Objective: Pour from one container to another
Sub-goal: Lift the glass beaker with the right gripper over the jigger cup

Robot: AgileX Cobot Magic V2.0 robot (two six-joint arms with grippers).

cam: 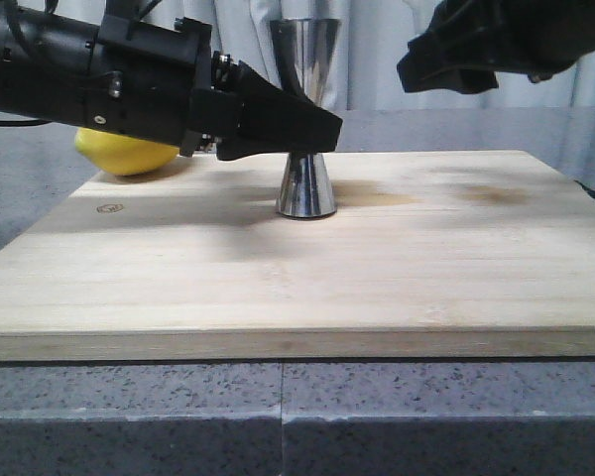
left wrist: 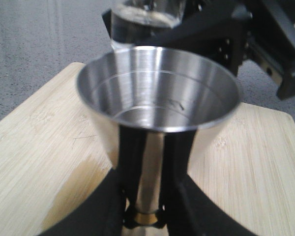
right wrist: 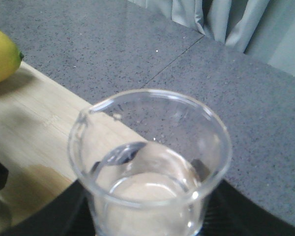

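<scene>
Left tool (left wrist: 143,216) clamped on steel jigger (cam: 306,119) at its waist, upright on cutting board (cam: 377,268); right tool (right wrist: 137,216) clamped on raised glass beaker (right wrist: 150,162).

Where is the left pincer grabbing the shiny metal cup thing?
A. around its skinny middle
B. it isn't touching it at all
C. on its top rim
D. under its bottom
A. In the left wrist view the left pincer has its black fingers closed on either side of the jigger at its narrow waist with the gold band; the front view shows the same grip at mid-height.
</scene>
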